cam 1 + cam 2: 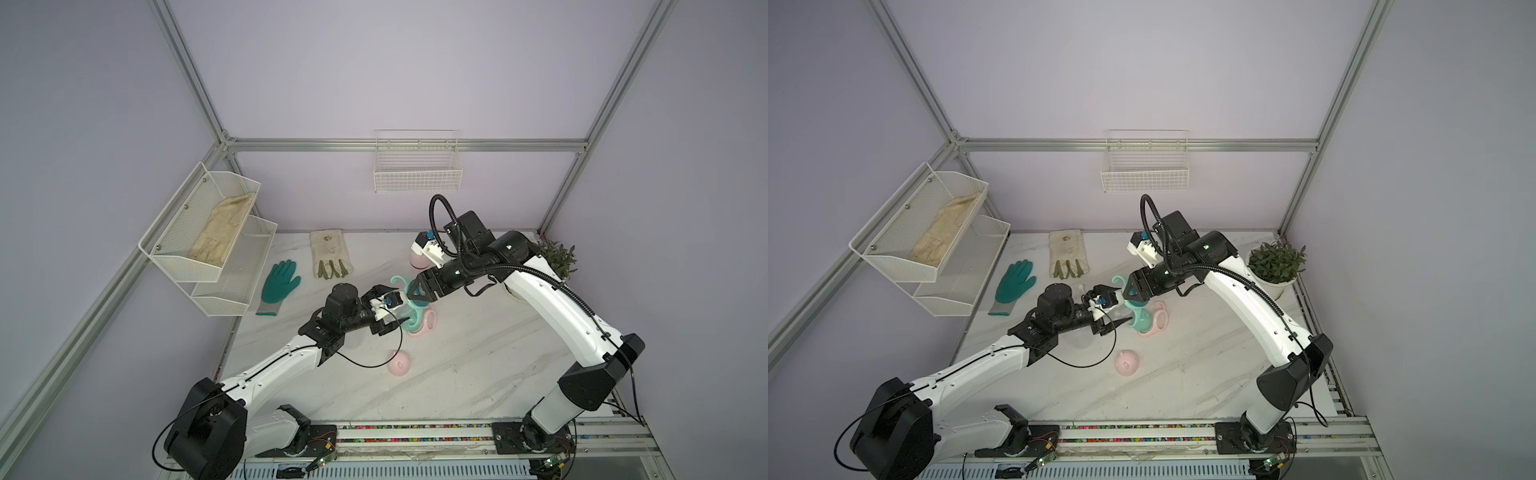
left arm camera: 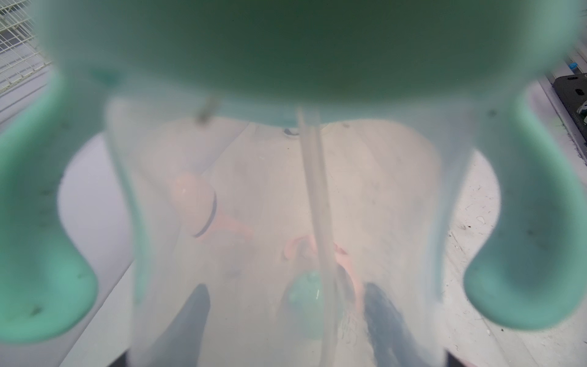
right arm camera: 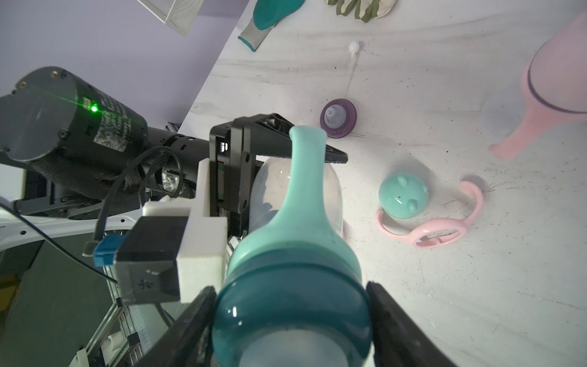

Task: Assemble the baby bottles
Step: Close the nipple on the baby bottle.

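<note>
The mint baby bottle hangs above the table between both arms. My left gripper is shut on its clear body, and its dark fingers show through the plastic. My right gripper is shut on the teal collar, which sits on the mint two-handled ring. A mint dome cap and a pink handle ring lie on the table just beyond. A purple nipple collar with a straw lies farther off. A pink bottle stands at the back. A pink dome cap lies nearer the front.
A teal glove and a cream glove lie at the back left of the marble table. A potted plant stands at the back right. White mesh shelves hang on the left wall, and a wire basket on the back wall.
</note>
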